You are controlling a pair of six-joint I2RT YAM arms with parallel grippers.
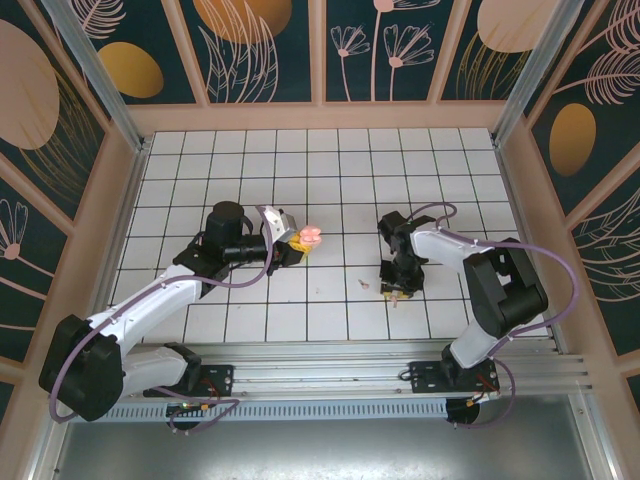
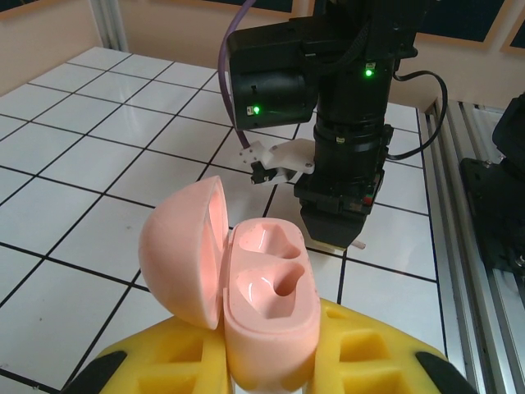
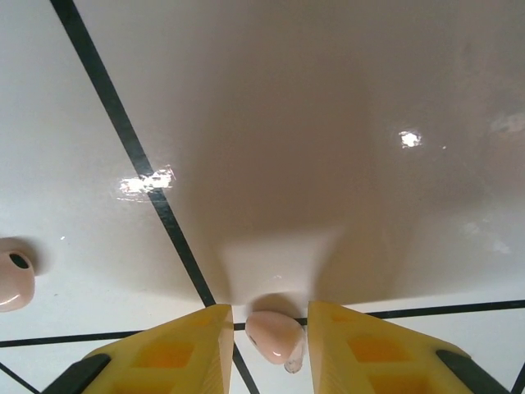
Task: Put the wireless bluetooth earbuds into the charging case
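L jaws grip open case (image 2: 271, 289); R jaws straddle earbud (image 3: 275, 335).

no text, label, brand or number can be read. the charging case (image 2: 271, 305) is plain pink; the wall panels (image 1: 262, 50) bear painted leaves and discs, no lettering.

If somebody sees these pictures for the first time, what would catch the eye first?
First, the open pink charging case, both wells empty, clamped in the left pincer over the tiled table. Next, the right pincer down at the tiles, with one tiny pink earbud between its yellow fingers. A second earbud lies apart on the tile.
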